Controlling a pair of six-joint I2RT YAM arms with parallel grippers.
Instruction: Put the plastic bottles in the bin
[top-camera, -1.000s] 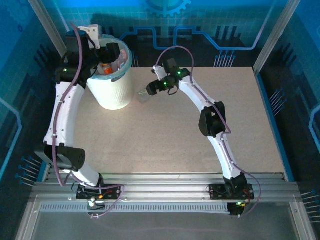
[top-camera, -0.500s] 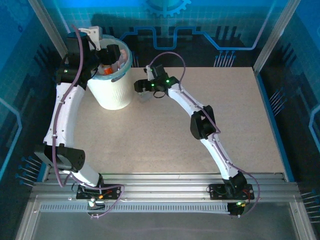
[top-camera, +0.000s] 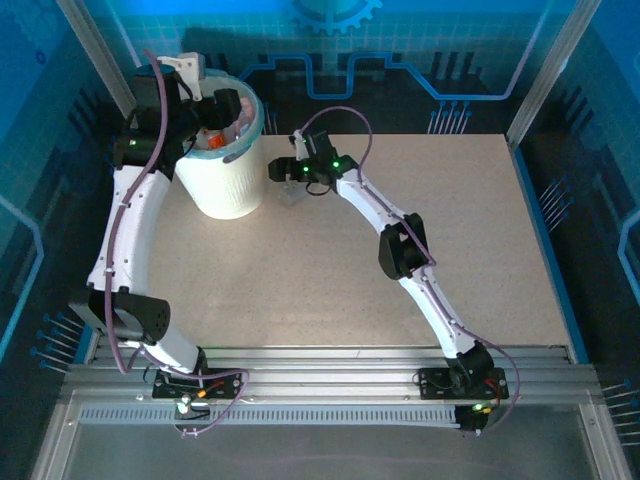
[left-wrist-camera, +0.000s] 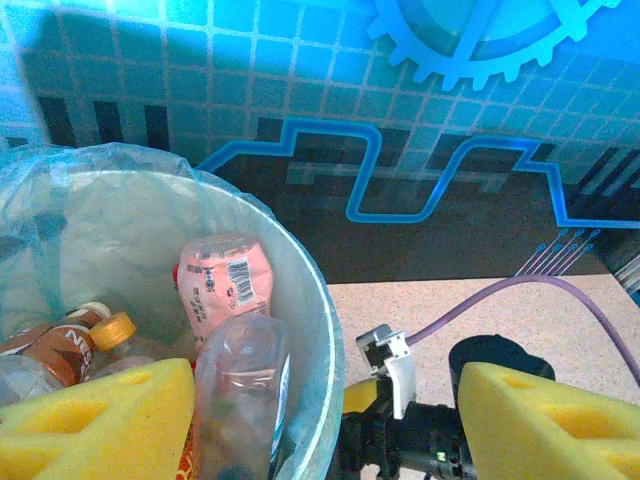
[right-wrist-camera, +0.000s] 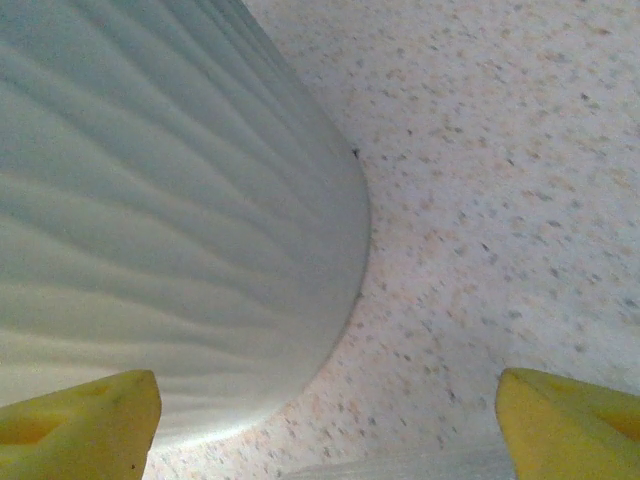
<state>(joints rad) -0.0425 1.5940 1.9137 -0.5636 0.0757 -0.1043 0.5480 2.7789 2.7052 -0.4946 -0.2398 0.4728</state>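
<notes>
Overhead, a speckled beige worktop (top-camera: 330, 290) carries two white robot arms that rise from its near edge. A tall round white ribbed bin (top-camera: 228, 185) with a pale blue liner rim stands at about 10 o'clock on the worktop. The left arm (top-camera: 125, 215) curves up the 9 o'clock side, and the left jaws hang above the bin's mouth. In the left wrist view their yellow foam pads (left-wrist-camera: 95, 420) stand wide apart, open, gripping nothing. Small plastic bottles lie inside the bin below them: a pink-labelled bottle (left-wrist-camera: 225, 290), a see-through bottle (left-wrist-camera: 245, 385) leaning at the rim just beside one pad, a brown bottle with a white cap (left-wrist-camera: 60, 345), and an orange cap (left-wrist-camera: 115, 328). The right arm (top-camera: 400, 245) stretches toward 11 o'clock. The right jaws are low at the bin's 3 o'clock side, over a small clear plastic bottle (top-camera: 291, 192) on the worktop near the bin's foot. In the right wrist view the yellow pads (right-wrist-camera: 570, 425) sit in the lower corners, wide apart and open. The bin's ribbed wall fills 9 to 12 o'clock there, with bare worktop at 3 o'clock. A pale translucent edge shows between the pads at 6 o'clock; whether they touch it cannot be told.
</notes>
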